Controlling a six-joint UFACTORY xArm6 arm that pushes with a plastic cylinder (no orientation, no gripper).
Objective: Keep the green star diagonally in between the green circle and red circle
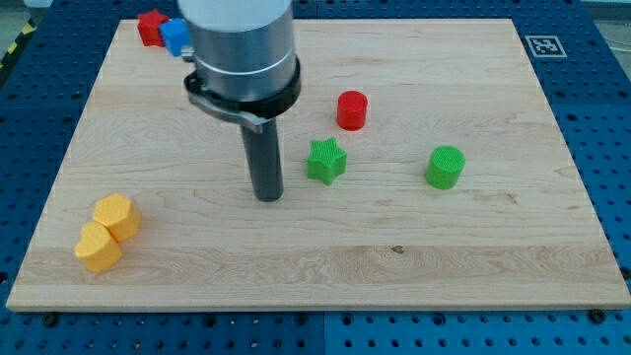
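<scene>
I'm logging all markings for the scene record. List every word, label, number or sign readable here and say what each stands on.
No readable words, brands or numbers anywhere.
Only sign: a black-and-white square fiducial marker on the blue surface just outside the wooden board's right edge at the view's top right; a pattern, not text.
The green star, green circle, red circle and the other blocks carry no print.
My tip, left of the star, is unmarked.
</scene>
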